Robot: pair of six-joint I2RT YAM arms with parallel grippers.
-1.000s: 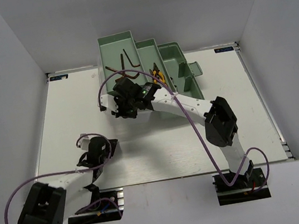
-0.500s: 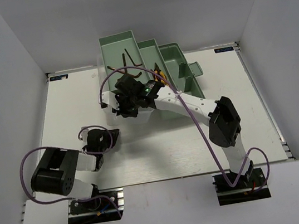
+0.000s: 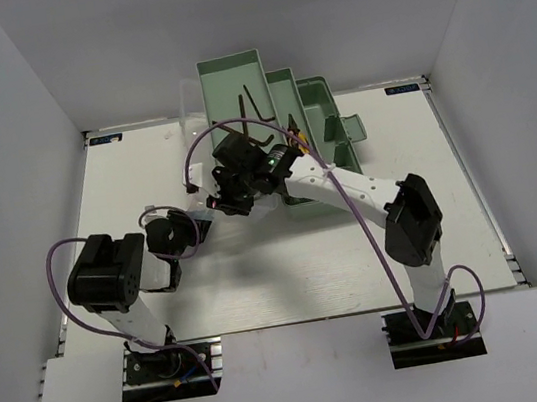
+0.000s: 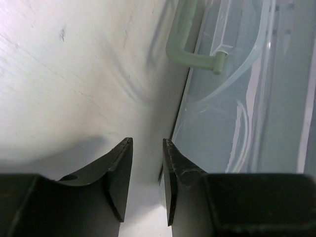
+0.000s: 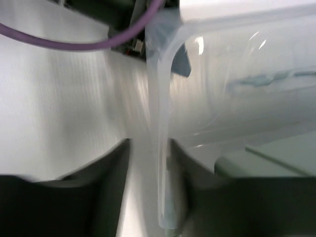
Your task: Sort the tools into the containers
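Note:
The mint-green toolbox stands at the back with its stepped trays fanned out. A dark hex key lies in one tray, and yellow-handled pliers lie in the one beside it. The box's translucent lid hangs down over the table in front. My right gripper is open. The lid's edge runs between its fingers, close against the right one. My left gripper is open a little over bare table. Its right finger sits beside the lid.
A green handle juts from the box near the lid. Another green handle sticks out on the box's right side. White walls close in the table on three sides. Purple cables loop over both arms.
My right gripper has opened from shut, and my left has opened wider. The toolbox has shifted to the right. My left arm has swung in from the near left corner toward the lid.

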